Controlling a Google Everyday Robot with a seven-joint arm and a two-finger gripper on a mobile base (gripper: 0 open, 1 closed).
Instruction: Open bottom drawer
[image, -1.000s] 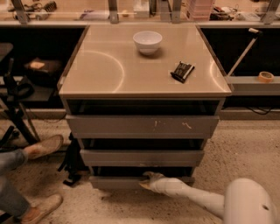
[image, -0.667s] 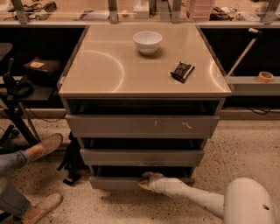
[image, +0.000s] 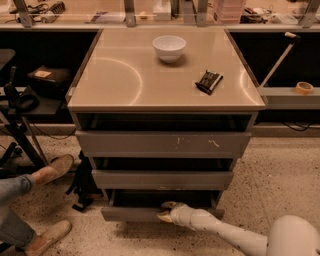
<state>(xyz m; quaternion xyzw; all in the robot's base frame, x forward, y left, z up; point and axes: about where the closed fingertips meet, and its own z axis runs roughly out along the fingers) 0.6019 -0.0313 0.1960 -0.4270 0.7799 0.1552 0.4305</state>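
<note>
Gripper (image: 166, 210) clamping the front's top edge on the bottom drawer (image: 131, 214), drawer sitting partly pulled out

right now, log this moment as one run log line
bottom drawer: partly out | gripper: at its front's top edge, mid-width | arm: low over floor

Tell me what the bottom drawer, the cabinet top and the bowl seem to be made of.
Bottom drawer, with the hand at its front edge: probably painted metal or laminate, matt grey. Cabinet top: glossy beige with reflections, perhaps laminate. Bowl: likely glazed ceramic, white, shiny.
</note>
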